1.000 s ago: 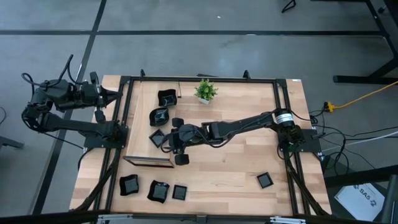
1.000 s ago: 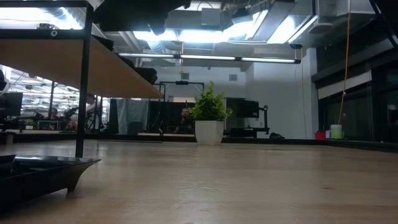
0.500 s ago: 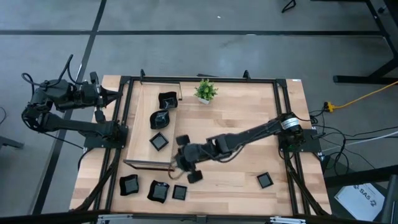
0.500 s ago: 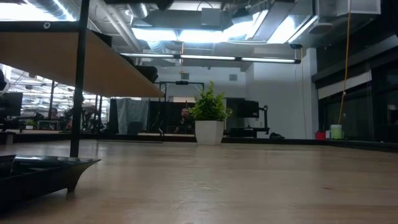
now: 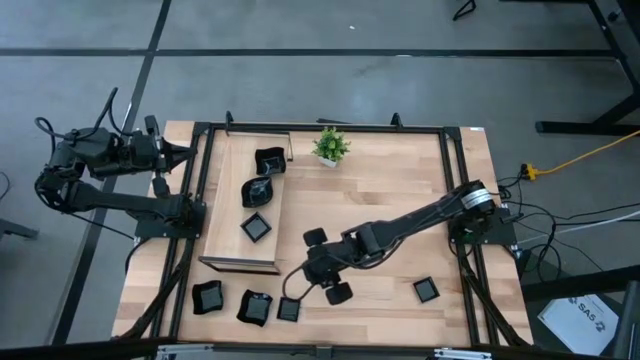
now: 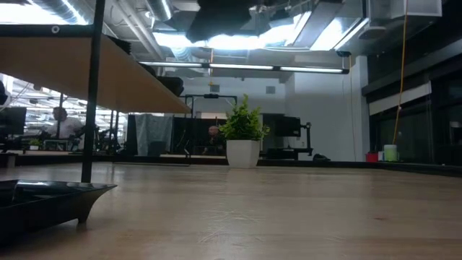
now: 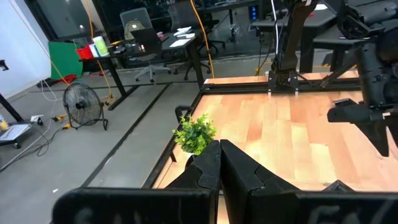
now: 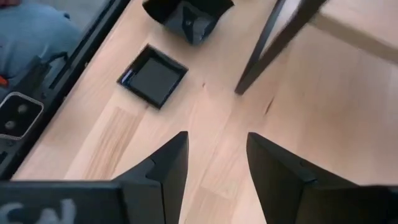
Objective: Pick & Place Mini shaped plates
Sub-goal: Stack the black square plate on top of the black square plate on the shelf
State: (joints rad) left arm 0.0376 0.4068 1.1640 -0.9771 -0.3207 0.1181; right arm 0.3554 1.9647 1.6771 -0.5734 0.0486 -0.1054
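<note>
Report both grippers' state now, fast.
Left gripper: shut, empty, parked off the table's left edge.
Right gripper: open, empty, over the table near a square plate.

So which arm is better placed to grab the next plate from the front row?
The right: its gripper hangs with jaws open just beside the square plate. The left gripper sits shut off the table's far-left corner.
</note>
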